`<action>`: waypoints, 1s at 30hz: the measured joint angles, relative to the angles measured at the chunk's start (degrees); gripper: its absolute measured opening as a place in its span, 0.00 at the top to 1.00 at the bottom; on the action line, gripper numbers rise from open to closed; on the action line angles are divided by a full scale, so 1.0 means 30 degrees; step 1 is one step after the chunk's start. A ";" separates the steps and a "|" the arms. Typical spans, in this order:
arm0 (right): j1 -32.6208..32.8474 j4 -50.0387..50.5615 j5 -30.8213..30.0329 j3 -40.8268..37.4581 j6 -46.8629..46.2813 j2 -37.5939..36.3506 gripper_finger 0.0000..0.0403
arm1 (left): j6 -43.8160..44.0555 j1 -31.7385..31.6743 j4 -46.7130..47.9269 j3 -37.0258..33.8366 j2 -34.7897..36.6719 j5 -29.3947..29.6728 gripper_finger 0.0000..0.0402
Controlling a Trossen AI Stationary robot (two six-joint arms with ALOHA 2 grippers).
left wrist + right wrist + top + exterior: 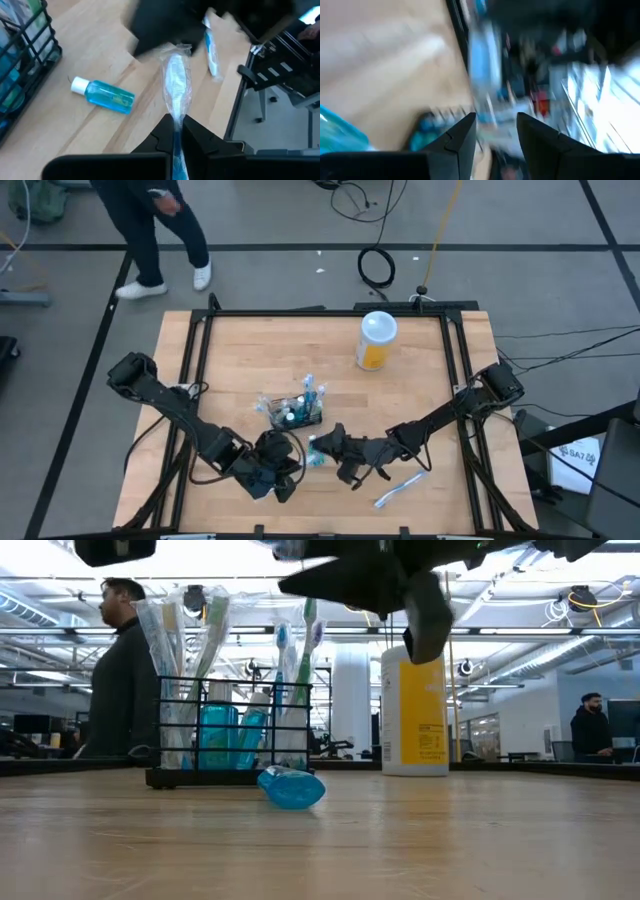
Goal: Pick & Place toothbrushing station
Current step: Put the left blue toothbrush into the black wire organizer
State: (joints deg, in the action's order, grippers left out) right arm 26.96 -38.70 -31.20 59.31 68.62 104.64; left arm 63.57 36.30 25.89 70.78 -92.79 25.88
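The black wire-mesh basket [296, 412] stands just left of centre in the high view, on the wooden tabletop [260, 350], with wrapped blue-and-white toothbrushes [307, 390] and teal tubes [288, 416] standing upright in it. In the low view the basket sits at middle left, the toothbrushes rising above its rim.

The left gripper [278, 470] is at the lower centre of the high view, below the basket. Its jaws are narrow, clamped on a wrapped toothbrush [176, 95] — in the left wrist view the brush runs up from between the two dark fingers [159, 136] toward the centre of the frame.

The right gripper [335, 448] is just right of it, lower centre of the high view, near the basket's lower right corner. In the right wrist view its jaws stand apart with nothing clearly between them; the rest of that view is too blurred to read.

A small blue bottle with a white cap [104, 94] lies on its side on the tabletop at centre left of the left wrist view, just beside the basket. Another wrapped toothbrush [402, 488] lies loose at the lower right of the high view — well apart from the basket.

A white and yellow canister [376, 340] stands upright at upper centre right. A person [150, 225] walks on the floor at upper left, beyond the tabletop.
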 joint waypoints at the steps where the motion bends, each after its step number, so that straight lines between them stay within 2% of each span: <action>1: 0.0041 -0.0001 -0.0894 0.0000 0.0084 -0.0014 0.66 | 0.0000 0.0124 -0.0017 0.0000 0.0002 0.0110 0.97; 5: 0.0182 0.0137 -0.4325 0.0012 0.0842 -0.0117 0.66 | -0.0112 0.0835 0.0029 0.0000 0.0848 0.1790 0.98; 8: 0.0182 0.0571 -0.5414 0.0015 0.0867 -0.0117 0.66 | -0.1335 0.1401 0.0020 0.0000 0.1886 0.4193 0.95; 11: 0.0168 0.0543 -0.5681 0.0015 0.0745 -0.0117 0.66 | -0.3532 0.2125 -0.0020 0.0010 0.2862 0.7956 0.95; 15: 0.0182 0.0611 -0.5606 0.0015 -0.0380 -0.0117 0.66 | -0.6121 0.2738 0.0023 0.0017 0.2977 1.3817 0.98; 18: 0.0180 0.0643 -0.5600 0.0015 -0.0614 -0.0117 0.66 | -0.7002 0.2592 -0.0007 0.0015 0.3005 1.6763 0.96; 21: 0.0175 0.0608 -0.5588 0.0015 -0.0640 -0.0117 0.66 | -0.6730 0.1939 -0.0016 0.0015 0.2638 1.7097 0.97; 25: 0.0056 -0.0190 -0.5486 0.0015 -0.1051 -0.0117 0.66 | -0.7305 0.1360 -0.1279 0.0000 0.2007 1.6478 0.98; 28: -0.0170 -0.1351 -0.4791 0.0029 -0.3107 -0.0165 0.66 | -0.9686 0.1541 -0.3437 0.0000 0.1909 1.6396 0.95; 30: -0.0295 -0.1122 -0.3445 0.0020 -0.4870 -0.0460 0.66 | -1.2075 0.1680 -0.5632 0.0000 0.1916 1.6409 0.96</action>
State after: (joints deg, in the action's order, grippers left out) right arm 26.07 -42.07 -41.54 59.37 54.01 103.26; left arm 27.35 41.33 8.99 70.78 -87.05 75.11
